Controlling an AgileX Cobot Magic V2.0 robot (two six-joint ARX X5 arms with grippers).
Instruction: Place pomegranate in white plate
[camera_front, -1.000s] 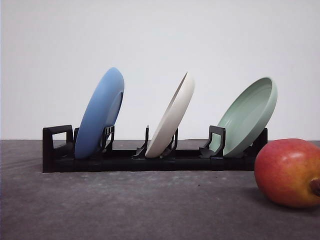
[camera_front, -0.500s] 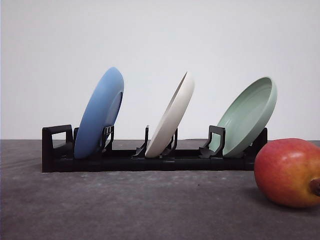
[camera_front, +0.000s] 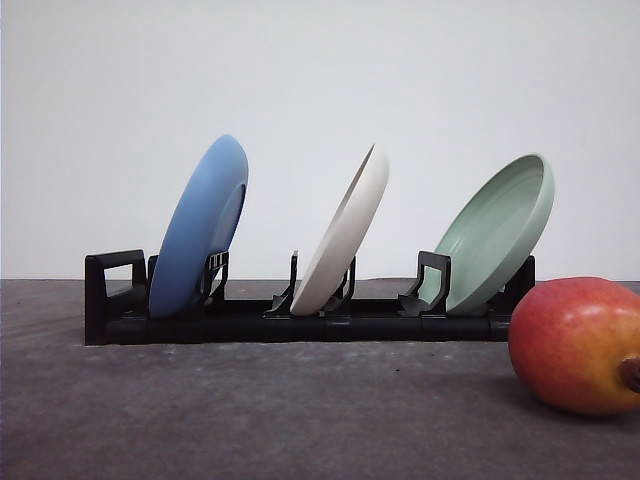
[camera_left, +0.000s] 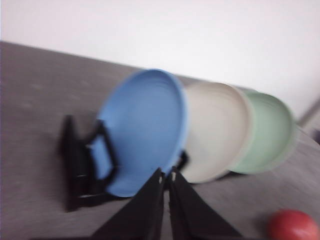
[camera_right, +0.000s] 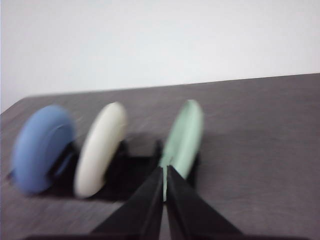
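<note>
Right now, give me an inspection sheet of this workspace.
Surface: dark grey table, bare in front of the rack.
Job's things: pomegranate on the table, at the right; white plate leaning in the middle slot of the black rack.
Clutter: blue plate in the left slot, pale green plate in the right slot.
Hands: left hand shut, holding nothing; right hand shut, holding nothing.
Cables: nothing seen.
Surroundings: plain white wall.
</note>
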